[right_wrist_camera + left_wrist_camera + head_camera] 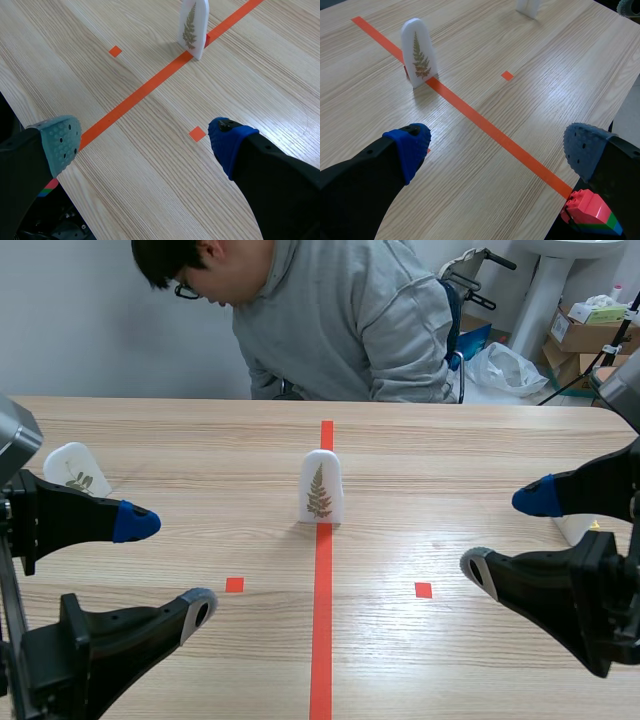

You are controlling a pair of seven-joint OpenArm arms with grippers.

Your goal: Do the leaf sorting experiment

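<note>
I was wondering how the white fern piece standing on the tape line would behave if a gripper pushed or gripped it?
The fern piece stands tall on a narrow base, so a high push would probably tip it. It looks stiff enough to keep its shape when gripped. Its smooth face might slip slightly.

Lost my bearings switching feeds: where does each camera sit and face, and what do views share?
Scene view: between the arms, facing across the table toward the person; both arms' open jaws show.
Left wrist view: on the left arm, looking forward-down at the fern card; own jaws open.
Right wrist view: on the right arm, facing the same card; own jaws open.
Shared: all three show the fern card on the tape.
</note>
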